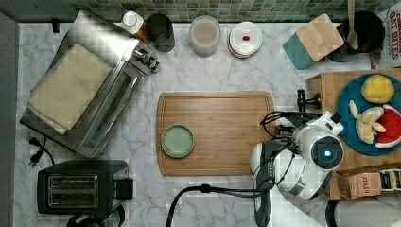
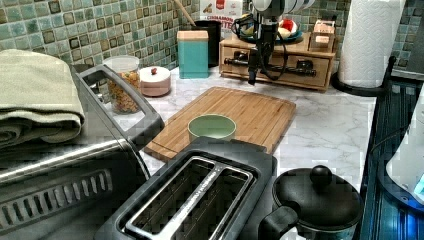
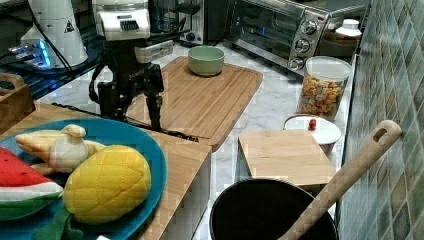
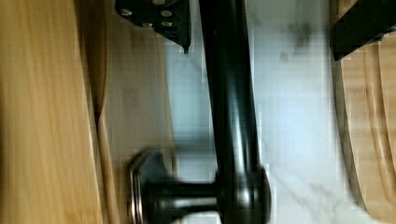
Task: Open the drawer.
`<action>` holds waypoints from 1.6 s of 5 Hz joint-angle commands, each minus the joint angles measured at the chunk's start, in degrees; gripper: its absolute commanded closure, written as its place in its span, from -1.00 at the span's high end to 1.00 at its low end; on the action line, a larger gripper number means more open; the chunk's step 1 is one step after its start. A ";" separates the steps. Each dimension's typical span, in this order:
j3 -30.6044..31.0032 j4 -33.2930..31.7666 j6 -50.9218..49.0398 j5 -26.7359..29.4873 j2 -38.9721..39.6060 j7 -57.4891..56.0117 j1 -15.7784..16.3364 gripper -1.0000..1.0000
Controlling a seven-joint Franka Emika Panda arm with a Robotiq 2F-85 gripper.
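Note:
The drawer [image 2: 280,66] is the front of a light-wood box at the left view's back right, and its panel looks level with the box. Its long black bar handle [image 2: 300,71] runs across the front. In the wrist view the handle [image 4: 231,107] passes between the two black fingers [image 4: 161,21] with room on both sides. My gripper [image 4: 259,51] is open and straddles the bar without touching it. From the right view, the gripper [image 3: 131,117] hangs straight down at the box's front edge, over the handle [image 3: 175,133]. From the top view, the arm's wrist [image 1: 321,151] covers the fingers.
A grooved cutting board [image 1: 217,132] with a green bowl [image 1: 177,140] lies just in front of the drawer. A blue plate [image 1: 352,99] of toy fruit and a tea box [image 1: 364,184] sit on the box. A paper towel roll [image 2: 372,40] stands beside it.

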 commanded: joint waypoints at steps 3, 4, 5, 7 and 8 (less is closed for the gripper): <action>12.48 -6.73 -13.34 0.98 -9.52 11.19 16.08 1.00; 13.43 -8.38 -12.80 0.31 -11.01 15.60 17.54 1.00; 11.81 -9.83 -11.48 -1.08 -12.61 17.24 19.78 1.00; 12.65 -9.81 -11.50 -1.14 -12.61 17.26 18.93 1.00; 12.76 -9.83 -11.49 -1.15 -12.61 17.28 18.83 1.00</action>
